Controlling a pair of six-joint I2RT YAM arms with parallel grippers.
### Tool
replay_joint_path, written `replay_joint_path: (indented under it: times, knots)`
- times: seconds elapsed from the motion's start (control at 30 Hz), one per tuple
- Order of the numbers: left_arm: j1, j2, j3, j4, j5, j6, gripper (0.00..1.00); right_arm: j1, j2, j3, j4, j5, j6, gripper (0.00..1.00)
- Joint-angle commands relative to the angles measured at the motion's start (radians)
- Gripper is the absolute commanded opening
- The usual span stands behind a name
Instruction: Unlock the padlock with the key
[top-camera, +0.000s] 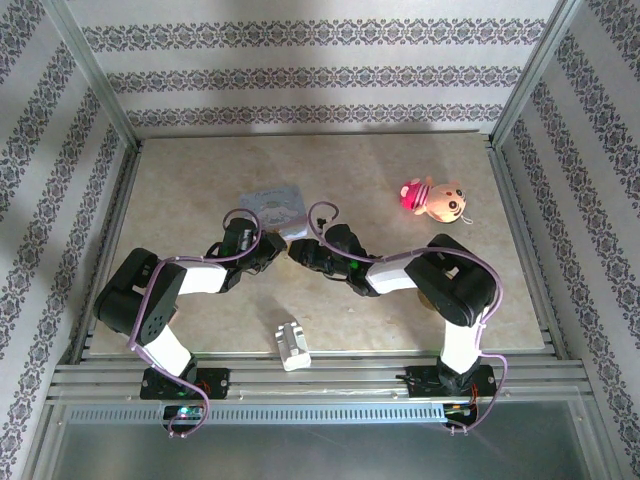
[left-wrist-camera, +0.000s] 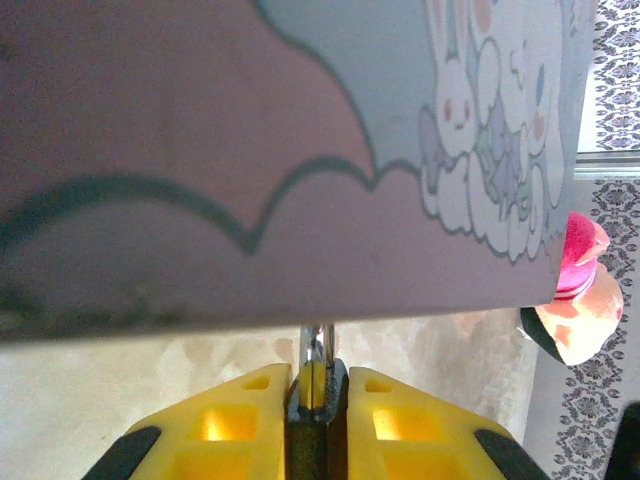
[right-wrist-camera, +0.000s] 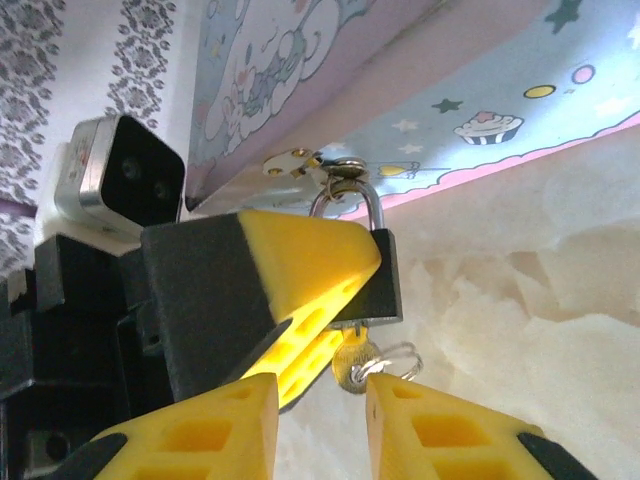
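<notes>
A robot test cell of the lab kind, not a lived-in room.

Bare aluminium posts (top-camera: 95, 85) frame a boxed-in stall. Its three walls (top-camera: 320, 75) are papered in striped grey damask, and its floor is a marble-look tabletop (top-camera: 190, 180). Slotted metal rails (top-camera: 320, 375) run along the near edge, with the left arm (top-camera: 150, 300) and the right arm (top-camera: 450, 285) bolted to them, cables looping along each. A small boxed camera (right-wrist-camera: 125, 175) sits on the left wrist. The things on the table are loose props: a pink plush toy (top-camera: 432, 198), a pale blue cartoon-printed tin (top-camera: 272, 203) and a whitish ridged block (top-camera: 292, 343).
</notes>
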Motion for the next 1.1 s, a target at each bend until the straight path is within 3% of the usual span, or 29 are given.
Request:
replay_joint_path:
  times: [0.0,0.27,0.37,0.67,1.07]
  knots:
    - [0.02,-0.037,-0.005,-0.037,0.016,-0.031,0.0,0.037,-0.066,0.031,-0.193,0.113,-0.135,0.28]
    - [0.031,-0.072,0.056,-0.262,0.078,-0.09,0.0,0.141,-0.115,0.214,-0.641,0.347,-0.413,0.29]
    - [0.036,-0.079,0.086,-0.358,0.106,-0.09,0.0,0.169,-0.098,0.278,-0.73,0.385,-0.49,0.29]
    - [0.045,-0.036,0.105,-0.383,0.196,-0.135,0.0,0.185,-0.071,0.346,-0.809,0.401,-0.58,0.32]
    - [0.046,-0.029,0.129,-0.447,0.205,-0.112,0.0,0.193,-0.018,0.427,-0.892,0.419,-0.668,0.37]
